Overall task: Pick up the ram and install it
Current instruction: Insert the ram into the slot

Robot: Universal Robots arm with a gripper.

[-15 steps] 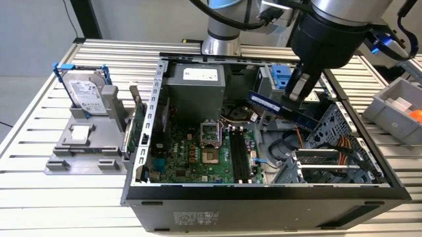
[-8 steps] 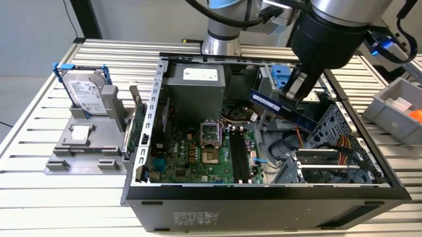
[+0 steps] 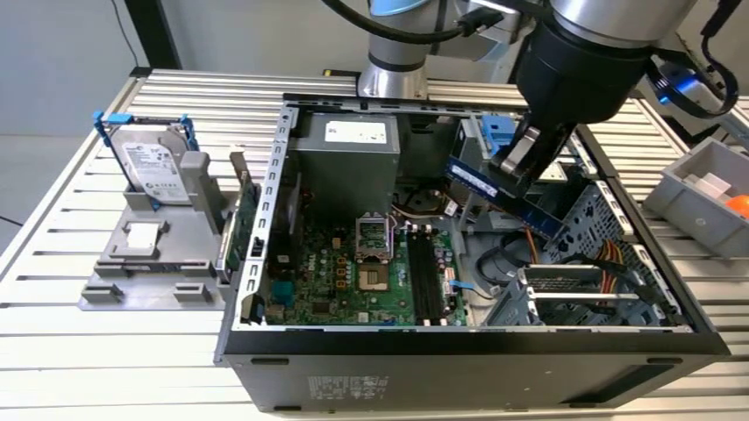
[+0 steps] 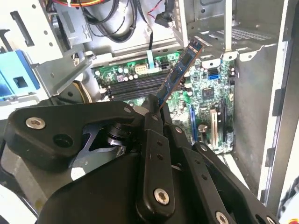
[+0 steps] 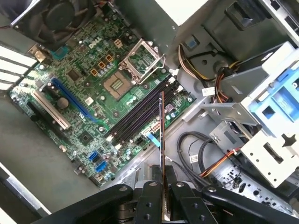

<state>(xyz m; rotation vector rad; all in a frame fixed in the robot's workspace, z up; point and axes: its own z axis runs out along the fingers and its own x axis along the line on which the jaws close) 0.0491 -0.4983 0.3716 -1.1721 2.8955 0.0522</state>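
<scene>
My gripper (image 3: 524, 165) hangs over the open computer case (image 3: 468, 338), shut on the ram (image 3: 506, 198), a long dark blue stick tilted in the air above the case's right half. The second wrist view has the ram (image 4: 178, 75) sticking out from the black fingers (image 4: 152, 116) over the green motherboard (image 4: 205, 93). Edge-on in the first wrist view, the ram (image 5: 162, 135) rises from the gripper (image 5: 162, 186) and stands at an angle to the dark memory slots (image 5: 140, 114). Those slots (image 3: 426, 281) lie lower and further toward the exterior view's left than the stick.
A silver hard drive (image 3: 153, 165) stands in a grey holder (image 3: 146, 281) on the exterior view's left, with a green expansion card (image 3: 240, 219) beside the case wall. A grey bin (image 3: 702, 189) sits on the right. Cables (image 5: 201, 154) and a blue drive cage (image 5: 275, 107) crowd the case.
</scene>
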